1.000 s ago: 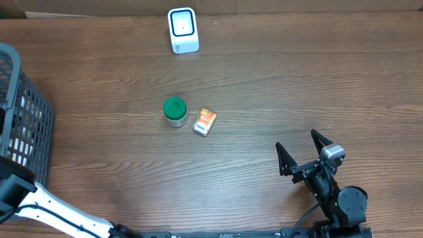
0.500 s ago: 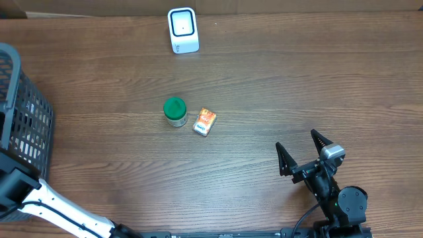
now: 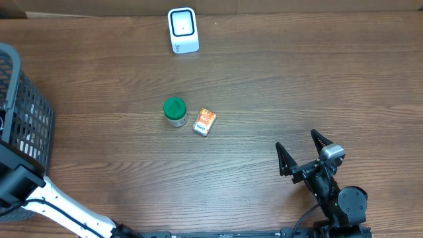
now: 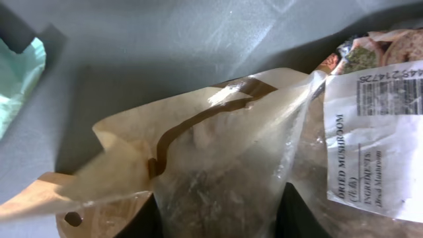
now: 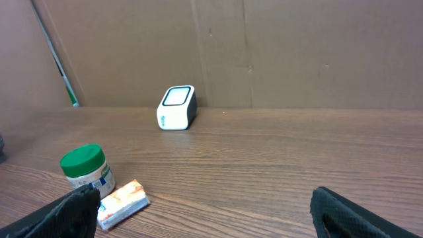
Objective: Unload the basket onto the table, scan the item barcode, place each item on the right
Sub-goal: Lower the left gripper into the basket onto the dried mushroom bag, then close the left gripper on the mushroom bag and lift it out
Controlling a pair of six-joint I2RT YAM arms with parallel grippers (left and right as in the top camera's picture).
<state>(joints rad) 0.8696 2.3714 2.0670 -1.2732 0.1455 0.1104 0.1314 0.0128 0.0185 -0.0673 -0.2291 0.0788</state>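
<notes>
In the left wrist view a clear bag of dried mushroom (image 4: 225,165) lies on the grey floor of the basket. Its white label (image 4: 377,145) carries a barcode (image 4: 390,92) at the upper right. My left gripper (image 4: 220,218) is shut on the bag's lower part, one black finger pressing each side. From overhead this gripper is hidden inside the basket (image 3: 20,112). The white scanner (image 3: 183,30) stands at the table's far edge, also visible as the scanner (image 5: 176,108) from the right wrist. My right gripper (image 3: 297,140) rests open and empty at the near right.
A green-lidded jar (image 3: 175,111) and a small orange packet (image 3: 205,121) sit mid-table. A pale teal package (image 4: 16,73) lies in the basket left of the bag. Cardboard walls stand behind the scanner.
The left arm's white link at the bottom left of the overhead view has shifted slightly up and right. The right arm, jar, packet and scanner have not moved.
</notes>
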